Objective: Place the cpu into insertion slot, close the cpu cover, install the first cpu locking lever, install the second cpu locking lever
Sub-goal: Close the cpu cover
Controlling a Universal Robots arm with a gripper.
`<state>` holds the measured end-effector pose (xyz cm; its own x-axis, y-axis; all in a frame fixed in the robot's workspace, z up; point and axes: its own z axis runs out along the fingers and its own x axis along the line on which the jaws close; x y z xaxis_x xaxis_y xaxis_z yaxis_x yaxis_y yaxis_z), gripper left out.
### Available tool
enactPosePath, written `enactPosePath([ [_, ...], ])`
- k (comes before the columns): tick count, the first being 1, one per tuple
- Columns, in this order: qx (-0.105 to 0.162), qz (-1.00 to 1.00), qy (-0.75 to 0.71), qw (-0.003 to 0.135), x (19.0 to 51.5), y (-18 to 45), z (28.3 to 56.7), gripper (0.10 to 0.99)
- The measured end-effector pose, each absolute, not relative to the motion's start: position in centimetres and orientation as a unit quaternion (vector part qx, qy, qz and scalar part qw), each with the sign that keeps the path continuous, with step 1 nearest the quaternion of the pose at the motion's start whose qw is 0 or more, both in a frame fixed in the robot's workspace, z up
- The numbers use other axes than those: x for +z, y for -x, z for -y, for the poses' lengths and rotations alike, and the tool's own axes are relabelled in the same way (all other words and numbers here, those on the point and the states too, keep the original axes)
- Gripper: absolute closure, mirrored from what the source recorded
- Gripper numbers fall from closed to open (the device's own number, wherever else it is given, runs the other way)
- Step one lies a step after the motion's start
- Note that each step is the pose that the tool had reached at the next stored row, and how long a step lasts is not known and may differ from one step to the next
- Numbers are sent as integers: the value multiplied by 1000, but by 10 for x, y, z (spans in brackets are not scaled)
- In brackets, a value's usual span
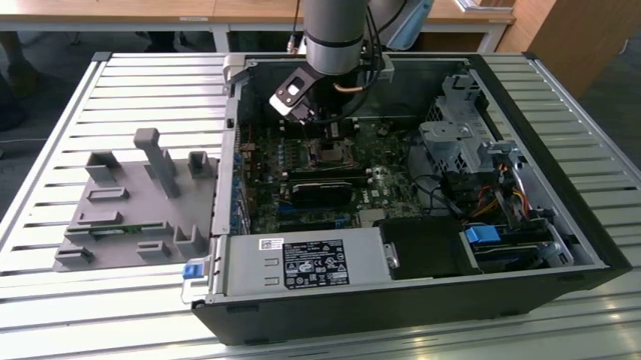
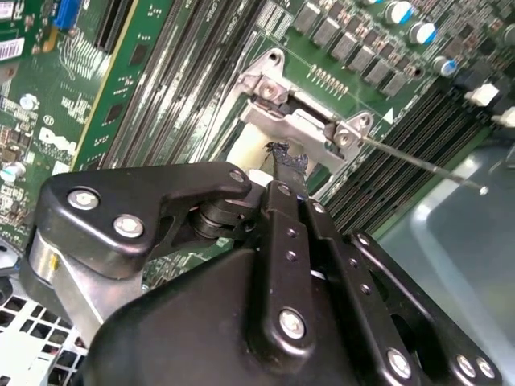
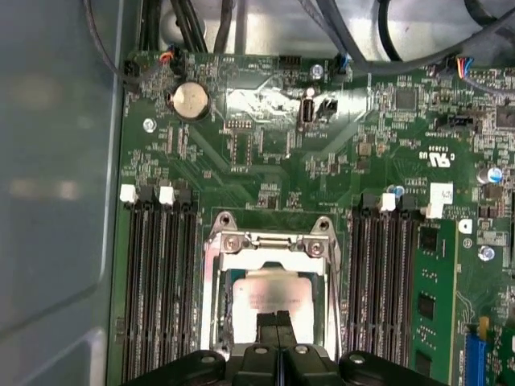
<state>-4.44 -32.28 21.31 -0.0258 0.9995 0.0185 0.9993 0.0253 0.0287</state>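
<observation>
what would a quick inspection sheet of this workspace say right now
surface: slatted metal table carrying an open computer case
job's things: cpu lies inside the window of the cpu cover, which looks lowered; a thin lever rod juts out from the cover's corner
clutter: grey fixture tray beside the case, on the exterior view's left
grippers: gripper shut, tips over the cpu; contact cannot be told
cables: coloured wire bundle inside the case
surroundings: wooden desks behind the table
</observation>
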Motion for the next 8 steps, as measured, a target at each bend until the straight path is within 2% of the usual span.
enactPosePath([
  [8,17,-717,-697,3,209,54,323,980],
])
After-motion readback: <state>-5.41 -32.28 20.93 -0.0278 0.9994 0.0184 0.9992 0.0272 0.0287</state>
